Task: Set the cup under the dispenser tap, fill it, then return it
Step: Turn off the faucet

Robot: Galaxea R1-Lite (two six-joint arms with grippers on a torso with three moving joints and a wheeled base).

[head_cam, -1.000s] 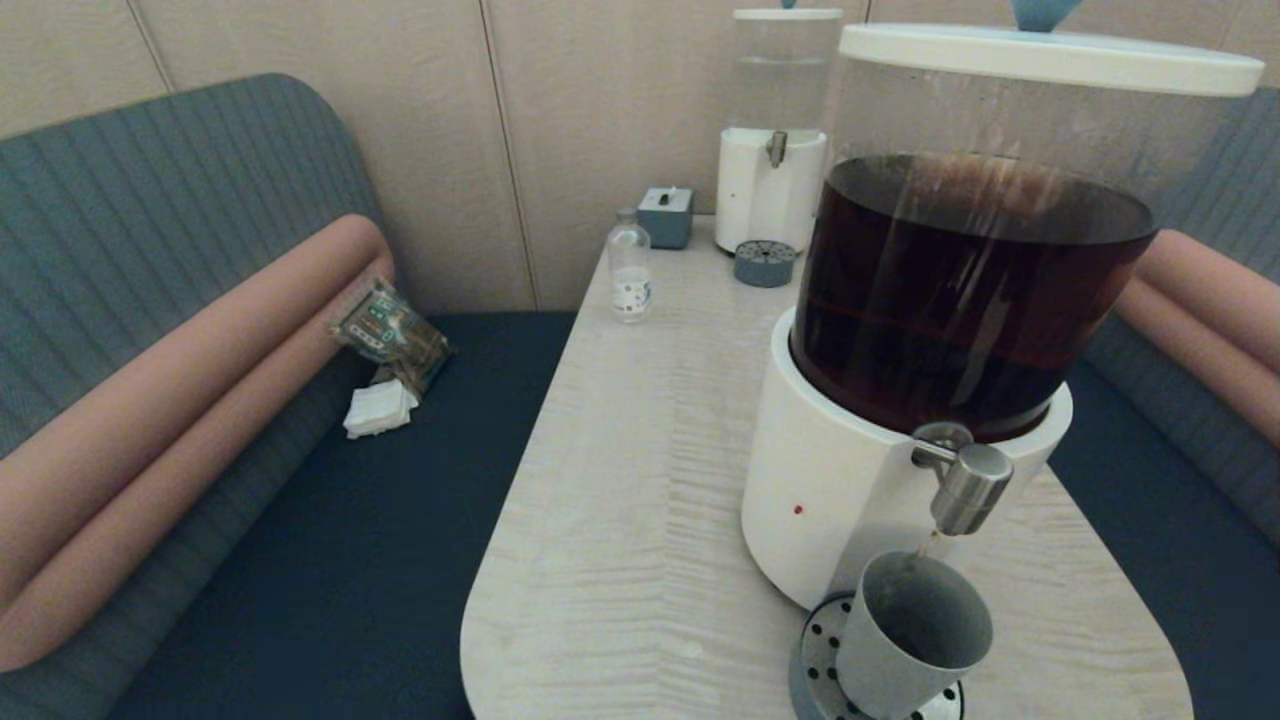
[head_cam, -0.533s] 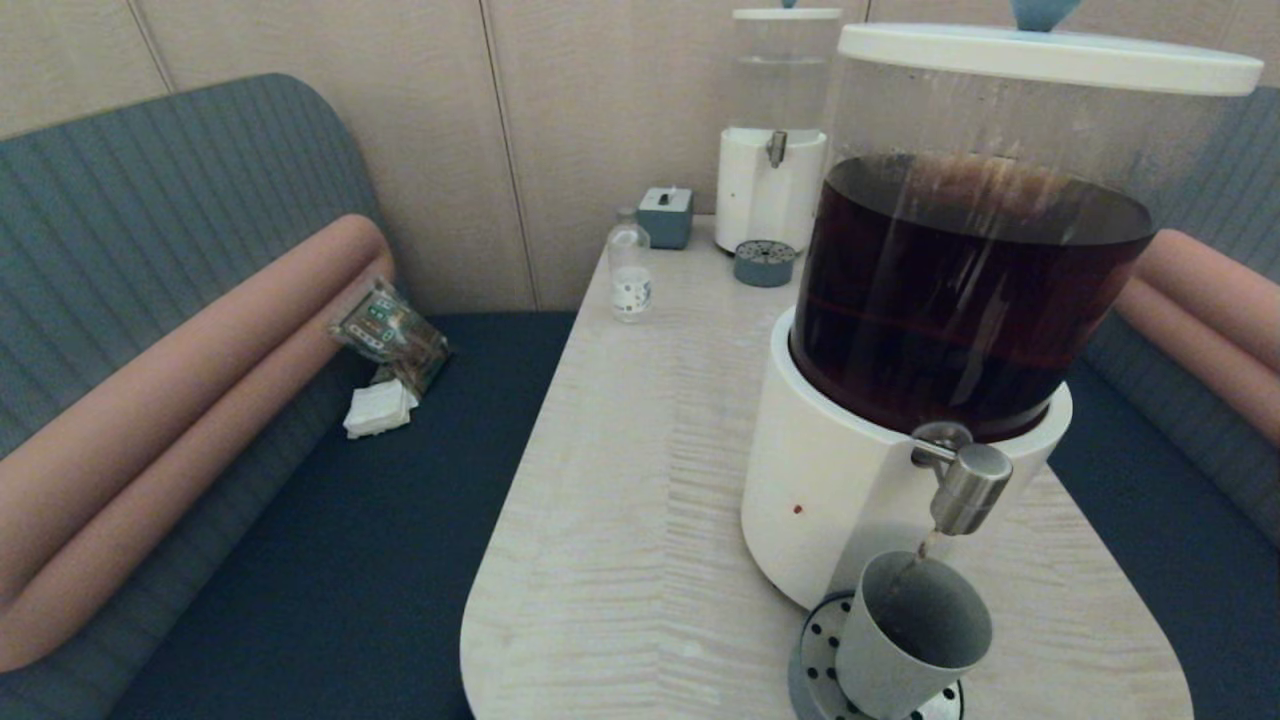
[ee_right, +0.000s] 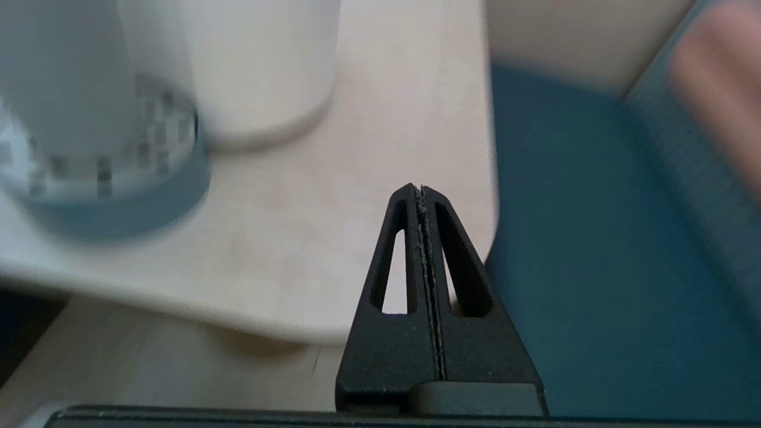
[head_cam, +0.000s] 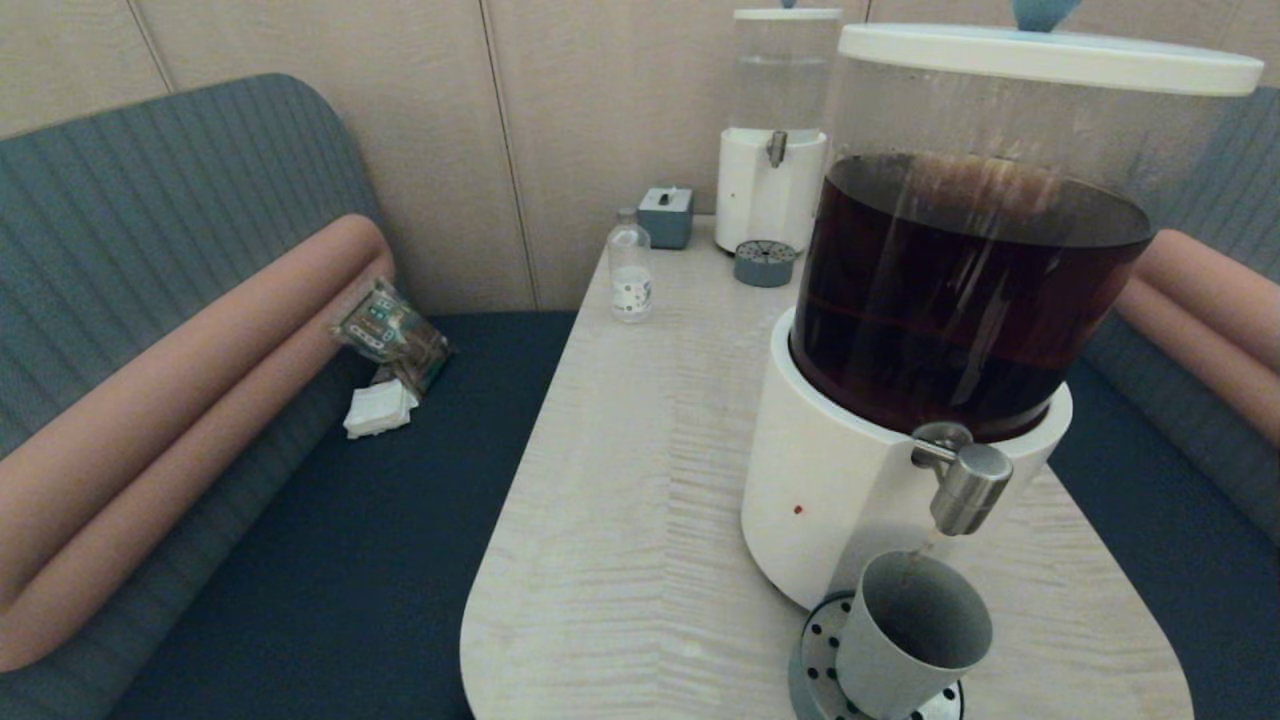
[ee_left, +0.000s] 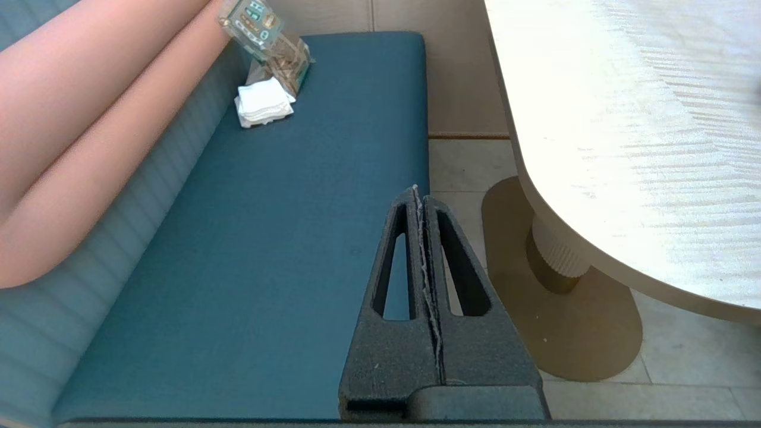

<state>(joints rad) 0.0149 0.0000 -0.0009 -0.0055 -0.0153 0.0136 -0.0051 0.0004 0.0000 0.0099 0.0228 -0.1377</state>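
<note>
1. The cup [head_cam: 912, 635] stands on the perforated drip tray [head_cam: 815, 660] at the near right end of the table [head_cam: 640, 500], directly below the dispenser tap [head_cam: 968, 488]. No gripper touches it.
2. The tap juts from the white base of the big dispenser [head_cam: 960, 300], whose tank is partly full of dark brown liquid. A thin trace of liquid shows between spout and cup rim.
3. Edges: the tray sits close to the table's near rounded edge; the dispenser base is just behind the cup. Open tabletop runs left of the dispenser and far toward a small clear bottle [head_cam: 630, 268].
4. Far end: a smaller dispenser [head_cam: 772, 150] with clear liquid, its own small tray and a grey box [head_cam: 666, 216] near the wall.
5. Right gripper [ee_right: 422, 189]: fingers pressed together, empty, low off the table's near right edge, apart from the tray and cup.
6. Left gripper [ee_left: 417, 191]: fingers closed, empty, over the blue bench seat [ee_left: 285, 238] left of the table, beside the table pedestal [ee_left: 559, 261].
7. A snack packet [head_cam: 390, 335] and folded napkins [head_cam: 378, 410] lie on the left bench.
</note>
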